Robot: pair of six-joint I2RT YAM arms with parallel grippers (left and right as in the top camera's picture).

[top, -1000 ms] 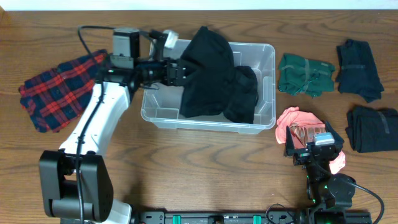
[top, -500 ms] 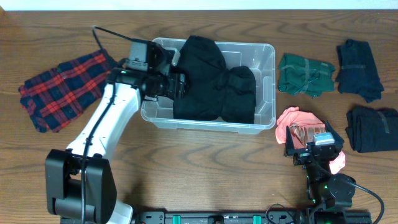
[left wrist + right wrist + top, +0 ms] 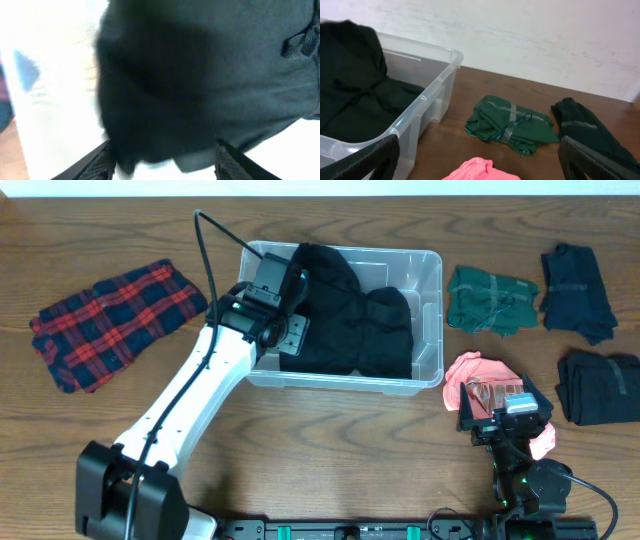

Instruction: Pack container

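Note:
The container (image 3: 430, 262) is a clear plastic bin at the table's back centre, with black garments (image 3: 350, 315) piled inside and filling most of it. My left gripper (image 3: 291, 332) reaches into the bin's left part over that pile. In the left wrist view its jaws (image 3: 165, 152) stand open and wide apart, and the edge of the black cloth (image 3: 200, 75) lies between them. My right gripper (image 3: 497, 397) hangs open low at the front right, above a pink garment (image 3: 466, 370), nothing between its fingers (image 3: 370, 159).
A red-and-navy plaid cloth (image 3: 110, 320) lies left of the bin. Right of it lie a folded green garment (image 3: 490, 298), also seen as the green garment (image 3: 512, 125), and two dark folded garments (image 3: 578, 278) (image 3: 600, 385).
My left arm has swung down into the bin. The black garment, which stood raised over the bin's left side, has sunk into it. The right arm has not moved.

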